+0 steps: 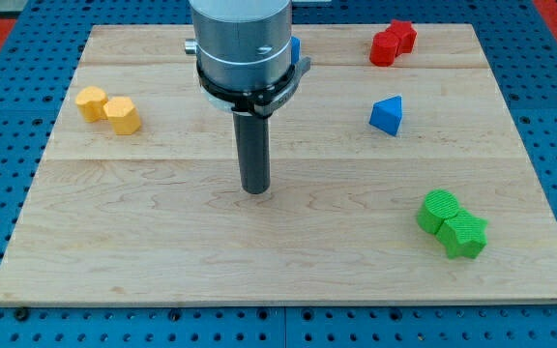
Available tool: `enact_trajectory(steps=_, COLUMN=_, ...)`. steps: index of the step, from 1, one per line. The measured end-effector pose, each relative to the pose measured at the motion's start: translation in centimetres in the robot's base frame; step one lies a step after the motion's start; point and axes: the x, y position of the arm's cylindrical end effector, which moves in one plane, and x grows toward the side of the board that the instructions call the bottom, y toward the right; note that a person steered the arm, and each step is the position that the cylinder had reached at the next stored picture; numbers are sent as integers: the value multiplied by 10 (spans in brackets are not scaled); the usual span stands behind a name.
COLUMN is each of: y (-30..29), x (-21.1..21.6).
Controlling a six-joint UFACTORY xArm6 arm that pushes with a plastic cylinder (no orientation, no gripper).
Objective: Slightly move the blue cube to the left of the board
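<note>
Your arm comes down from the view's top, its grey cylindrical wrist upright and cut off by the frame's upper edge. From a dark collar beneath it, the straight dark rod hangs vertically, and your tip (255, 190) sits near the middle.

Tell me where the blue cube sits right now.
The blue cube is near the view's top centre, mostly hidden behind the arm's grey body, left of the red blocks; my tip rests below it.

Yellow blocks (108, 108), red blocks (393, 42), green blocks (452, 223), blue triangular block (387, 115), pale wooden board (162, 251).
</note>
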Motion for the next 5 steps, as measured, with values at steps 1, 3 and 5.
enact_trajectory(steps=1, y=3, x=1)
enact_trajectory(steps=3, y=21, x=1)
enact_trajectory(steps=5, y=86, x=3)
